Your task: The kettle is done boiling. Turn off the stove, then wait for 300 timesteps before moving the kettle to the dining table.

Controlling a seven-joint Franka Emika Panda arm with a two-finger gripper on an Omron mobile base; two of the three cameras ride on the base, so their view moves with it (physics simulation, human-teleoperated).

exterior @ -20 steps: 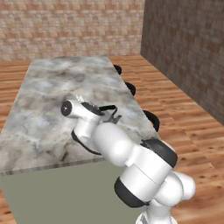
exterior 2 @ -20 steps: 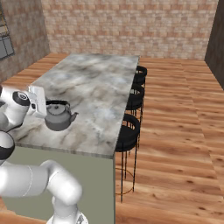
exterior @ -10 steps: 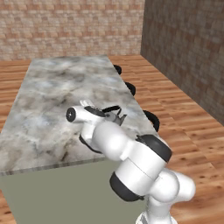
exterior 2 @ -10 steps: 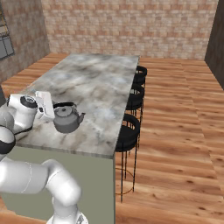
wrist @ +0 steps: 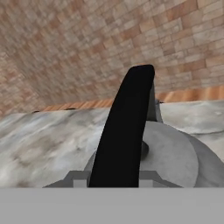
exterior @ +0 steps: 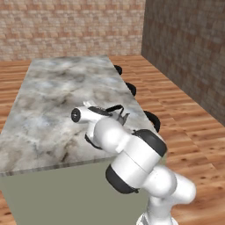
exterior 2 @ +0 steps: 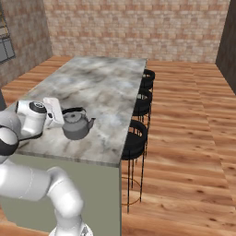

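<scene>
Above the dining table [exterior 2: 106, 87], near its front edge, hangs the kettle [exterior 2: 76, 127]. It is grey and round, with its short spout pointing toward the black stools [exterior 2: 135, 133] at the side. The gripper [wrist: 114, 177] is right over it, and its two fingers are squeezed tight on the thin black handle [wrist: 124, 127] that arches over the lid. From the right base view, the white hand meets the kettle's handle from the left.
</scene>
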